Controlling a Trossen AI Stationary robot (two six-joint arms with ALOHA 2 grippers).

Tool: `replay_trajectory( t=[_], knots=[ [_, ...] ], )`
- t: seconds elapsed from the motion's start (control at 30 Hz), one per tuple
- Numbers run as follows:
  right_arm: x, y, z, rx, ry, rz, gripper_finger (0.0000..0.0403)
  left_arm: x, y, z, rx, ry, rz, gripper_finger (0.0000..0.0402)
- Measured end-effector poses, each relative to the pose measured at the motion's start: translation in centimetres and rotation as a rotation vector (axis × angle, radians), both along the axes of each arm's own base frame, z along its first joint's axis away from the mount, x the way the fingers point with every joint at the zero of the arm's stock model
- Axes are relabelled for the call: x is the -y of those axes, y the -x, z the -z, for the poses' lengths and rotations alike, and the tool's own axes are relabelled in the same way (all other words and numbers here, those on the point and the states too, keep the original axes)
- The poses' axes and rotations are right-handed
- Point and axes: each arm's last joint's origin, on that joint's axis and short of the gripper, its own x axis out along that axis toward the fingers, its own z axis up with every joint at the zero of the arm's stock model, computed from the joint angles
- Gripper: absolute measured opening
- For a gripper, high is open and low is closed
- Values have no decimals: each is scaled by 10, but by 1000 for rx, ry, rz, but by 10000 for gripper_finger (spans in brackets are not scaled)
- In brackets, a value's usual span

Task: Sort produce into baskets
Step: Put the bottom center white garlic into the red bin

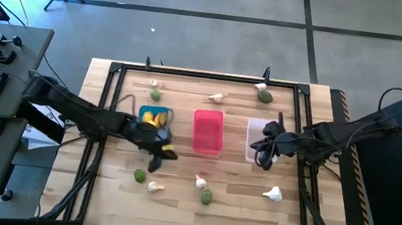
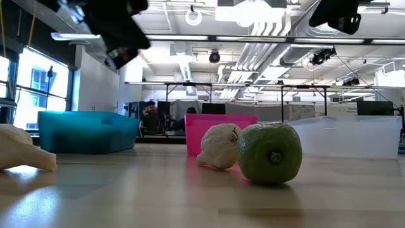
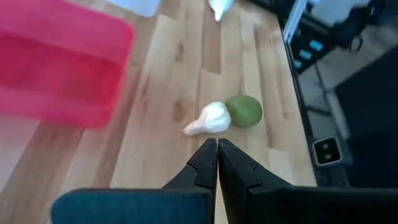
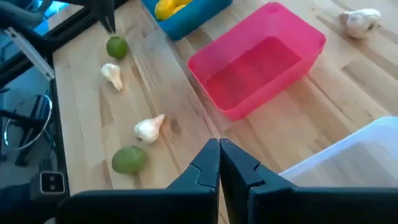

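Observation:
Three baskets stand in a row mid-table: the blue basket (image 1: 154,116) with yellow lemons in it, the pink basket (image 1: 207,132), and the white basket (image 1: 258,137). Garlic bulbs and green fruits lie loose on the wood, among them a garlic bulb (image 3: 208,119) beside a green fruit (image 3: 244,111). My left gripper (image 1: 155,163) hangs shut and empty above the table by the blue basket's near right corner. My right gripper (image 1: 260,152) is shut and empty by the white basket's near left corner; its wrist view (image 4: 219,149) shows bare wood below.
More produce lies along the far edge: three garlic bulbs and two green fruits. Near the front lie a green fruit (image 1: 139,175), a garlic bulb (image 1: 154,187) and another garlic bulb (image 1: 273,194). A black frame borders the table.

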Motion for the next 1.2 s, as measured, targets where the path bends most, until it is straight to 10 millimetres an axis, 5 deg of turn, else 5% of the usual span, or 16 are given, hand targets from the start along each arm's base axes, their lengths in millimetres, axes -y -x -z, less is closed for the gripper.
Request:
replay_trajectory(
  t=[0.3, 0.57, 0.93, 1.2],
  knots=[
    [7, 22, -3, -62, 55, -60, 0, 27, -77, -7, -41, -106, 129, 26],
    [8, 28, 1, -135, 59, -107, 0, 41, -120, -4, -155, -235, 263, 100],
    [8, 30, 3, -166, 57, -150, 0, 50, -142, 30, -252, -322, 456, 231],
    [7, 31, 3, -176, 60, -168, 0, 51, -150, 51, -239, -416, 531, 260]
  ],
)
